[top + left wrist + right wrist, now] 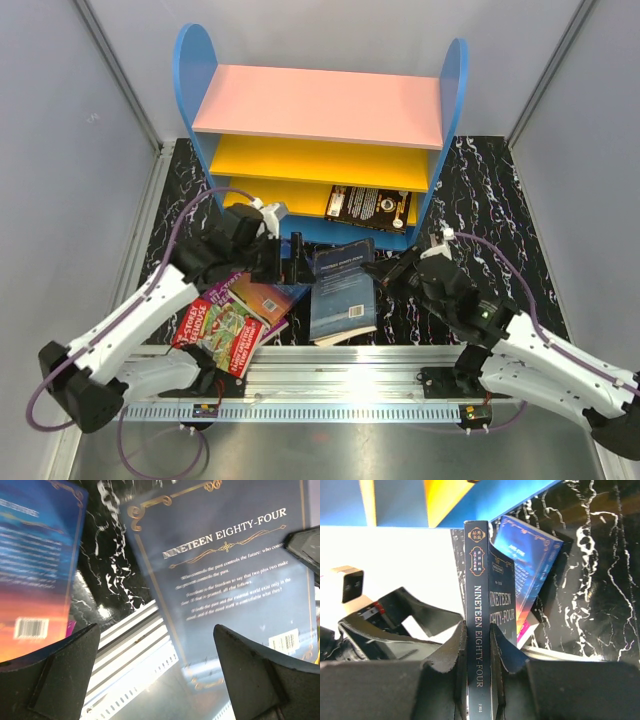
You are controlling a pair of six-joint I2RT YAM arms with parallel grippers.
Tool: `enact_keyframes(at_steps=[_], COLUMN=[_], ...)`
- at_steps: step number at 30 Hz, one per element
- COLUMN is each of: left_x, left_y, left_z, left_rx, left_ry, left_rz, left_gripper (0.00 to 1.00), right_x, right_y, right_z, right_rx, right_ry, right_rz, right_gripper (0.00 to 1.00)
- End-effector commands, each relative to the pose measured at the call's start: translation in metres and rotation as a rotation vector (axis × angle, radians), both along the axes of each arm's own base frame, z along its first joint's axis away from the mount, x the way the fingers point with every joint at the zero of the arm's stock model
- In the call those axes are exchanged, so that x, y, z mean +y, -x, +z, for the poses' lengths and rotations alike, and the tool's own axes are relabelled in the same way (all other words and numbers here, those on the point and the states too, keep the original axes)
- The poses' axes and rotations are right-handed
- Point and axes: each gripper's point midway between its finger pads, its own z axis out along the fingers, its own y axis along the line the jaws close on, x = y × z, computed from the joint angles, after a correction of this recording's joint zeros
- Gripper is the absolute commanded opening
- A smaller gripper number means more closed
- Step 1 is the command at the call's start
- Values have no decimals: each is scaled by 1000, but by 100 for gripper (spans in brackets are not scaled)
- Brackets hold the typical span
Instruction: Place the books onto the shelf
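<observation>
Gripping dark blue book (342, 292) over grey-walled black marbled table (482, 200), right gripper (477, 632) — left gripper (156, 630) gapes.

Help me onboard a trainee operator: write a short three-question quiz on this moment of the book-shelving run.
1. True or false: the left gripper is clamped on a book.
2. The right gripper has the Nineteen Eighty-Four book: A by a single page; B at its spine edge, a finger on each side; C not at all.
3. How many books can be seen in the shelf, and which?

Key: 1 false, its jaws stand wide open with nothing between them. 2 B. 3 one, the black book with gold ornament.
</observation>
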Motion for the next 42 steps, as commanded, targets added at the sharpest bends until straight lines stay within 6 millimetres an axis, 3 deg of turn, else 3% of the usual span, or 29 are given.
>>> enact_keyframes(at_steps=[1,7,12,17,21,26,30,36,38,42], left_x=[24,36,20,-3,-3,-12,-23,-42,-52,-63], left_y=[-2,9,15,30,34,32,29,33,43,49], left_z=[33,48,84,130,144,163,163,159,152,158], left_rx=[-104,-124,-135,-86,-92,-80,15,62,126,243], left_ry=[-33,-25,153,472,528,615,713,657,639,690], left_rz=[75,100,107,109,116,105,140,185,191,269], left_gripper=[99,99,99,99,99,99,99,99,99,99], right_x=[2,-19,-26,-45,-65,-63,-62,-71,-76,-86], right_y=[5,-14,-26,-37,-48,-56,-60,-62,-61,-61], right_z=[57,89,109,117,120,116,126,129,129,131], right_rx=[-104,-184,-218,-210,-215,-189,-195,-187,-176,-184], right_ry=[-84,-114,-141,-151,-229,-277,-287,-308,-326,-358], right_rz=[38,-112,-192,-319,-468,-515,-533,-589,-608,-651], right_gripper=[0,0,0,0,0,0,0,0,0,0])
